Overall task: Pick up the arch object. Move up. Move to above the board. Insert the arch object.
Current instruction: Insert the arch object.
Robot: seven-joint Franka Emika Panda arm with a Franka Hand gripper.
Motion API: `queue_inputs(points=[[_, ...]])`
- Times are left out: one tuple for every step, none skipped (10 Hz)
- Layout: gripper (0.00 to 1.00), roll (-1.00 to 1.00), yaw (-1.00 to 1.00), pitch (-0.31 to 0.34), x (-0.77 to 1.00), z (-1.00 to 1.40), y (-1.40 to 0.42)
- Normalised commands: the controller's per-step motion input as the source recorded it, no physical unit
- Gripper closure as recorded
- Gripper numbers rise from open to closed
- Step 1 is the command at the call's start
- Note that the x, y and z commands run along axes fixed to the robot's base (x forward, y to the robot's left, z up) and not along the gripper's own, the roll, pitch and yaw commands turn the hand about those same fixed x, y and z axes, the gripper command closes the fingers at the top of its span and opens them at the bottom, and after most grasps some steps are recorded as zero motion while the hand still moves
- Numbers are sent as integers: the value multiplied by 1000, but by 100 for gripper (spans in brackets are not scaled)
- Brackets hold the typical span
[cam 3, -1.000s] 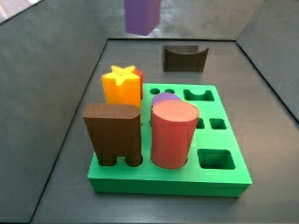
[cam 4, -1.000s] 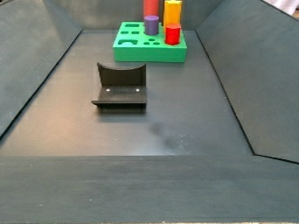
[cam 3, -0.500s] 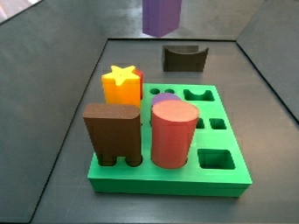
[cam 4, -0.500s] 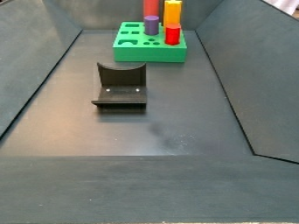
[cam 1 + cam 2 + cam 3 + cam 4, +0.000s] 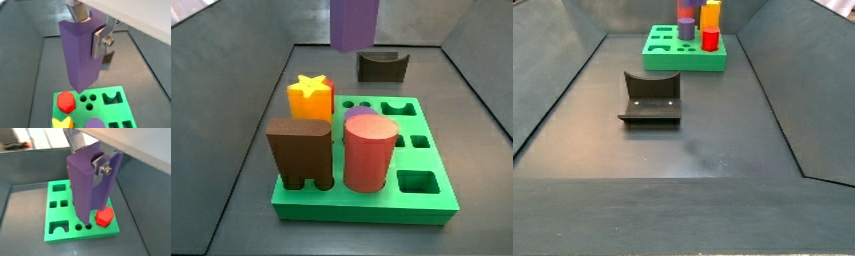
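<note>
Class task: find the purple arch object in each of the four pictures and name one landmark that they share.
Wrist view: arch object fills the centre, clamped in the gripper.
Wrist view: centre, clamped.
Side view: top edge, hanging above the floor.
Side view: top edge, partly cropped.
Shared landmark: the green board.

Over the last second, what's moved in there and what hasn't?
The gripper, shut on the arch object, has carried it sideways toward the board: in a side view the purple block shifted across the top edge and shows more of its length. Nothing was let go; both wrist views show it clamped, hanging above the board. The pieces standing in the board, the board itself and the fixture stayed put.
</note>
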Motion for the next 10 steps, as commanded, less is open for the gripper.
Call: queue_inputs(points=[[100, 99, -971, 0, 0, -334, 9], [100, 106, -951, 1, 0, -340, 9], [100, 91, -674, 0, 417, -260, 0], [100, 56, -449, 0, 706, -186, -20], [100, 37, -291, 0, 874, -166, -46], [100, 31, -326, 0, 834, -154, -46], [100, 30, -649, 0, 466, -140, 0], [100, 39, -780, 0, 300, -163, 0], [100, 41, -797, 0, 303, -180, 0], [100, 59, -763, 0, 320, -203, 0]])
